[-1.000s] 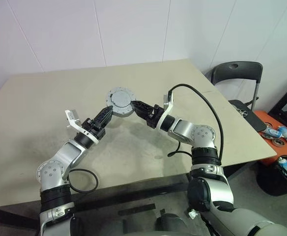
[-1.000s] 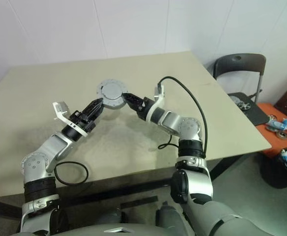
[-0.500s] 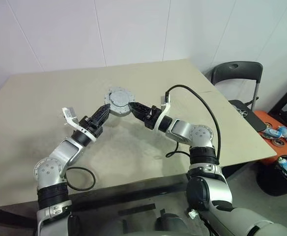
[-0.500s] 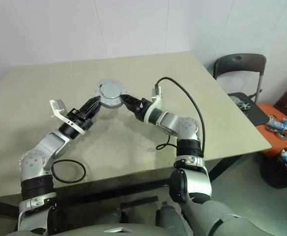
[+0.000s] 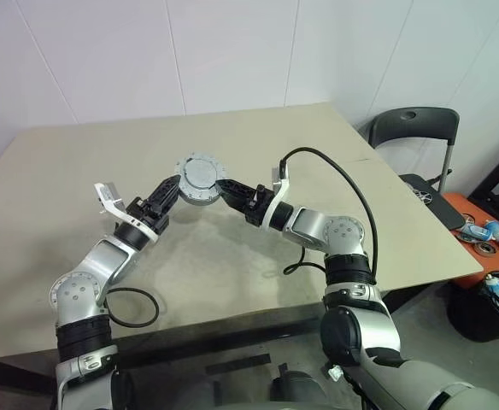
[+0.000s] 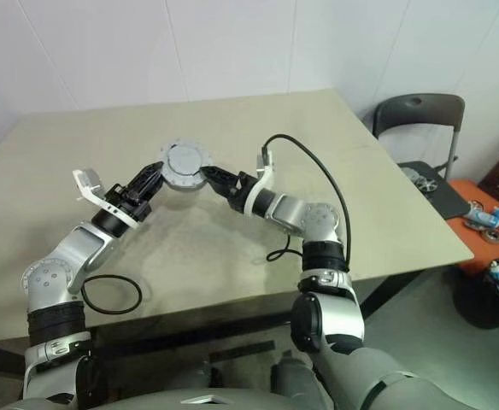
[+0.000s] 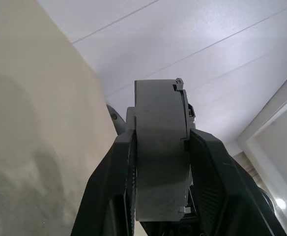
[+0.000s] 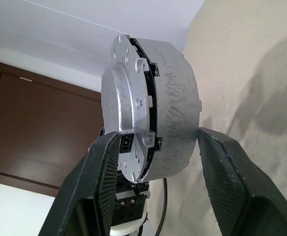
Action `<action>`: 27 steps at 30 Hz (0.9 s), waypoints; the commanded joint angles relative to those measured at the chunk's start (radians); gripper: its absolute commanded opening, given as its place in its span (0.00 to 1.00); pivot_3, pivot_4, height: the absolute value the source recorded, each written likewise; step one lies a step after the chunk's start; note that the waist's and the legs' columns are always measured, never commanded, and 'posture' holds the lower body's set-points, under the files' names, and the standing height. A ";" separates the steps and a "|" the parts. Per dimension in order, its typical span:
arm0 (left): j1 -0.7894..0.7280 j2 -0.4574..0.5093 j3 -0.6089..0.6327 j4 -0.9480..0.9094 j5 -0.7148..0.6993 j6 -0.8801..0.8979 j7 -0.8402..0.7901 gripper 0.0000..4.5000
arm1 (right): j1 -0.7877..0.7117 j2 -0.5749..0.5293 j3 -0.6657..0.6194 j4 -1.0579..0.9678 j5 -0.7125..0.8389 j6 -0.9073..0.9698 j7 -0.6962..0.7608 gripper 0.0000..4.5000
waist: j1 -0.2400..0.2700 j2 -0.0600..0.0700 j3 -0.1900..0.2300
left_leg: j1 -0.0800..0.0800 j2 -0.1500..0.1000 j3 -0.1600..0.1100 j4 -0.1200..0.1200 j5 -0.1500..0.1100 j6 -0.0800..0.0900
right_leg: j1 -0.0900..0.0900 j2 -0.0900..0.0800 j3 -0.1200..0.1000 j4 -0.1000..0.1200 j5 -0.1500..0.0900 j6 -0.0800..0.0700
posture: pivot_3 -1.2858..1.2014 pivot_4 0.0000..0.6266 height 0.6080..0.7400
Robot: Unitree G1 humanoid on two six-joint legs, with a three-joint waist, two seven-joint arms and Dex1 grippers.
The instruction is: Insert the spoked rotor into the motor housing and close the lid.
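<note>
The motor housing is a grey round shell held on edge above the tan table. The lid, a grey disc with holes round its rim, sits on the housing and faces the head camera. My left gripper is shut on the housing from the left, its fingers pressed on its two flat faces. From the right, my right gripper is shut on the same assembly, with one finger on the lid side and the other behind the housing. The spoked rotor is hidden.
A black cable loop lies on the table near its front edge. Beyond the table's right edge stands a black chair. Cans lie on an orange surface on the floor farther right.
Both arms have carried the lidded housing a little to the left. The left arm has swung outward the most. Both grips are unchanged.
</note>
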 commanded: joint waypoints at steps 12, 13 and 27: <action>-0.033 0.031 0.019 -0.014 0.005 -0.026 -0.019 0.29 | -0.034 0.004 -0.003 -0.023 0.023 -0.017 0.009 0.58 | -0.001 0.000 0.000 | 0.000 0.000 0.000 0.000 0.000 0.000 | 0.000 0.000 0.000 0.000 0.000 0.000 | 0.52 0.00 1.00; -0.032 0.034 0.021 -0.012 0.010 -0.030 -0.018 0.29 | -0.035 0.004 -0.004 -0.021 0.024 -0.018 0.008 0.58 | -0.001 0.000 0.000 | 0.000 0.000 0.000 0.000 0.000 0.000 | 0.000 0.000 0.000 0.000 0.000 0.000 | 0.52 0.00 1.00; -0.024 0.037 0.024 -0.014 0.027 -0.035 -0.024 0.29 | -0.026 -0.002 0.020 -0.043 0.018 -0.051 0.030 0.77 | -0.001 0.000 0.000 | 0.000 0.000 0.000 0.000 0.000 0.000 | -0.001 0.000 0.000 0.000 0.000 0.000 | 0.52 0.00 1.00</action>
